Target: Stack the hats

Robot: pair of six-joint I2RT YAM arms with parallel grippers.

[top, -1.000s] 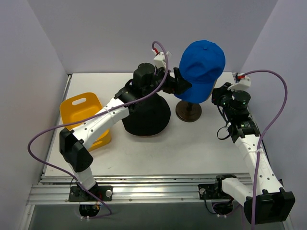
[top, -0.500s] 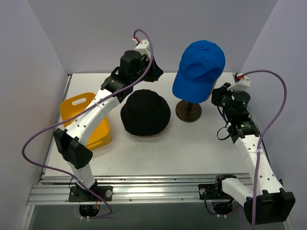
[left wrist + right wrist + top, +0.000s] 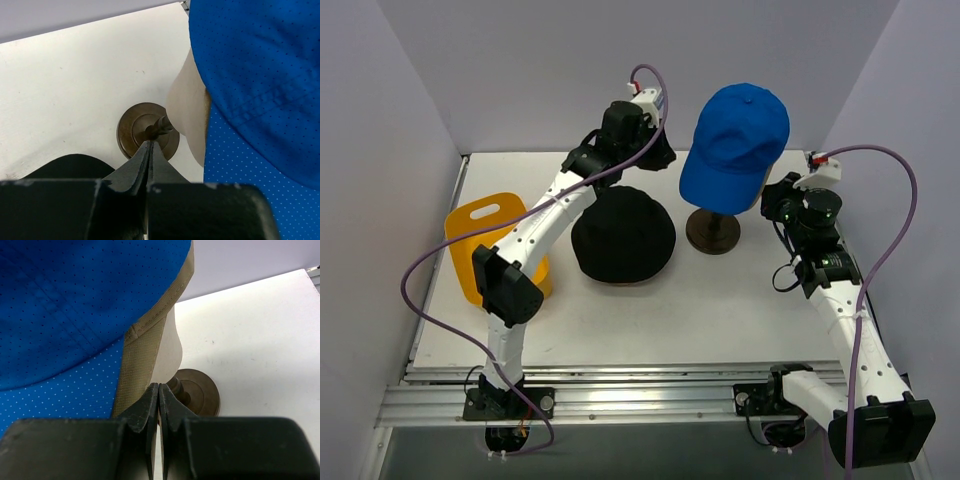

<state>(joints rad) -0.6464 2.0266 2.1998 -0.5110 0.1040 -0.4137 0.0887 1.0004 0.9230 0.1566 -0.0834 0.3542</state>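
A bright blue baseball cap (image 3: pixel 737 143) sits on a cream head atop a wooden stand (image 3: pixel 712 232). A black bucket hat (image 3: pixel 623 236) lies on the table left of the stand. My left gripper (image 3: pixel 667 157) hovers shut and empty just left of the cap's brim, above the black hat. In the left wrist view its tips (image 3: pixel 149 145) point down at the stand's base (image 3: pixel 131 131), with the blue cap (image 3: pixel 250 75) to the right. My right gripper (image 3: pixel 773 206) is shut and empty beside the stand; its view shows the blue cap (image 3: pixel 75 305) and a tan band (image 3: pixel 142 355) at its edge.
A yellow plastic tray (image 3: pixel 486 232) stands at the table's left, under the left arm. The cream head (image 3: pixel 186 107) and the stand's round base (image 3: pixel 201 392) sit between the two grippers. Grey walls enclose the table on three sides.
The left gripper was open at the blue cap's brim, pulled back left and shut, and has swung right again towards the cap. The right arm has not moved.
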